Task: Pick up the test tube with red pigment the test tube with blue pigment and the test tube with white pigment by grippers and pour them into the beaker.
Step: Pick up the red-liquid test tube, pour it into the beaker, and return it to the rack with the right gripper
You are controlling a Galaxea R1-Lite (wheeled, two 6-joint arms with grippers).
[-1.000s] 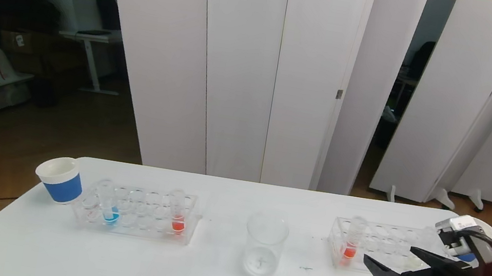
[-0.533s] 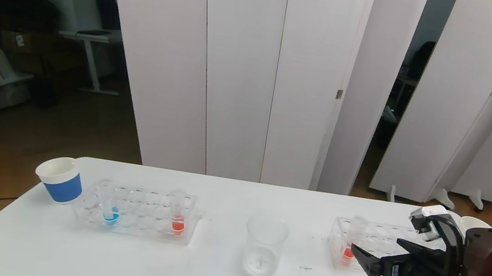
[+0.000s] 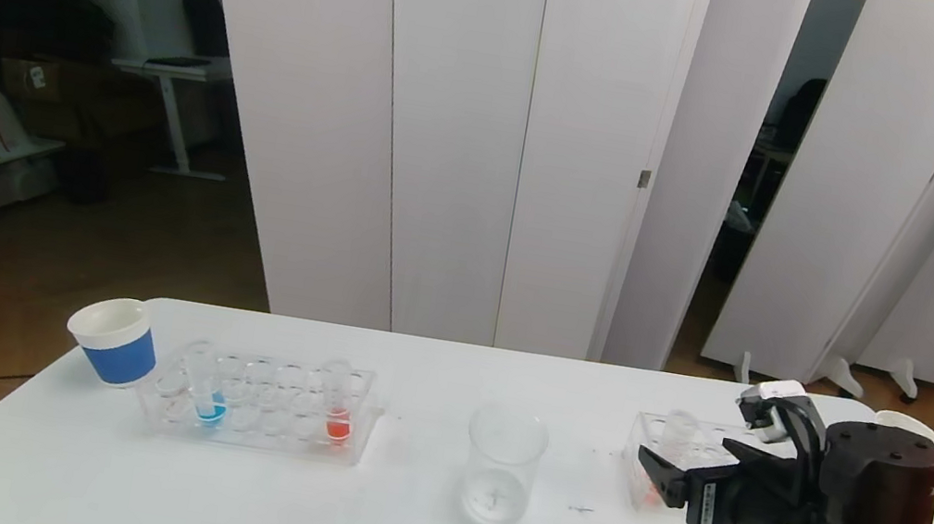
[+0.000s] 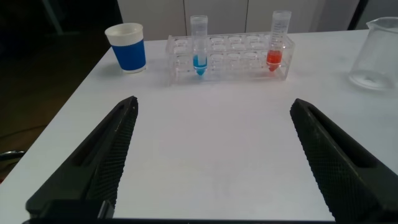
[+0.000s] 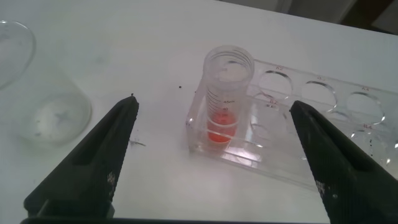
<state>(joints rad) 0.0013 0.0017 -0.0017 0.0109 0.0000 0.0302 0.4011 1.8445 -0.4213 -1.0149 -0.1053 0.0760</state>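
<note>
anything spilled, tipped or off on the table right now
Nothing stands out. The tubes stand upright in both racks, the blue test tube included, the beaker is upright, and the open right gripper is lined up on the red test tube.

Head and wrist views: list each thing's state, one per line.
Beaker: upright, nearly empty.
Blue tube: upright in left rack.
Red tube: upright in right rack, uncapped.
Right gripper: open, at red tube.
Left gripper: open, empty.
</note>
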